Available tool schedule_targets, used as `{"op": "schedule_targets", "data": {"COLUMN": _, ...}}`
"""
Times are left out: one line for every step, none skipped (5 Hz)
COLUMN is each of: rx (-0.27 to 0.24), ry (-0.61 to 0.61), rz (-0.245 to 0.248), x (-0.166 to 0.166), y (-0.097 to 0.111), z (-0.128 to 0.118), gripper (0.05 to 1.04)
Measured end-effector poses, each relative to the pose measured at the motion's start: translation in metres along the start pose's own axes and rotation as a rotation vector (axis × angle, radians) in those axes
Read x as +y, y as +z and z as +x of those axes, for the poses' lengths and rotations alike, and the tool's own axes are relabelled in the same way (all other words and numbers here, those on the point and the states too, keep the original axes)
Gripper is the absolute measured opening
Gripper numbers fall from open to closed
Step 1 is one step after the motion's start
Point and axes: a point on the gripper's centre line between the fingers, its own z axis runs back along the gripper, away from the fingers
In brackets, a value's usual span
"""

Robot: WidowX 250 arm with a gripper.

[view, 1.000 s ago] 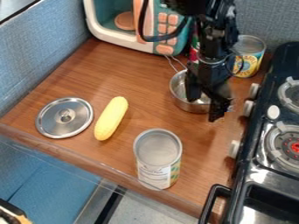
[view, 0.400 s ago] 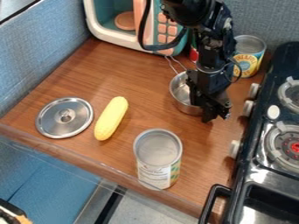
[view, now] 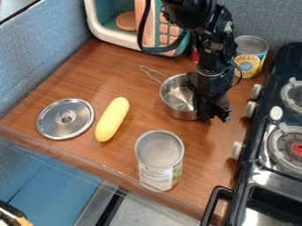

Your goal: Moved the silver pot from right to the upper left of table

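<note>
Silver pot point(view: 177, 98) sits immediately beside the pincer point(view: 213, 117) — which is nearly closed, though any hold cannot be determined.

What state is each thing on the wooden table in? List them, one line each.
Silver metal pot: upright, uncovered, handle toward the upper left.
Round silver lid: flat, knob up, off the pot.
Yellow plastic corn: lying on its side.
Large front tin can: upright.
Yellow-and-blue labelled tin can: upright.
Teal-and-white toy microwave: interior exposed.
</note>
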Motion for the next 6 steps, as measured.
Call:
{"op": "schedule_targets", "data": {"rx": -0.021, "ry": 0.027, "rz": -0.018, "x": -0.005, "y": 0.015, "z": -0.002, "gripper": 0.085}}
{"op": "schedule_targets", "data": {"rx": -0.070, "ry": 0.055, "rz": -0.014, "x": 0.005, "y": 0.040, "z": -0.002, "gripper": 0.085}}
{"op": "schedule_targets", "data": {"rx": -0.075, "ry": 0.127, "rz": -0.004, "x": 0.034, "y": 0.048, "z": -0.016, "gripper": 0.085}}
{"op": "schedule_targets", "data": {"rx": -0.093, "ry": 0.179, "rz": 0.018, "x": 0.061, "y": 0.056, "z": -0.020, "gripper": 0.085}}
{"op": "schedule_targets", "data": {"rx": -0.031, "ry": 0.220, "rz": 0.048, "x": 0.082, "y": 0.040, "z": -0.034, "gripper": 0.080}}
{"op": "schedule_targets", "data": {"rx": 0.031, "ry": 0.251, "rz": 0.077, "x": 0.102, "y": 0.024, "z": -0.047, "gripper": 0.079}}
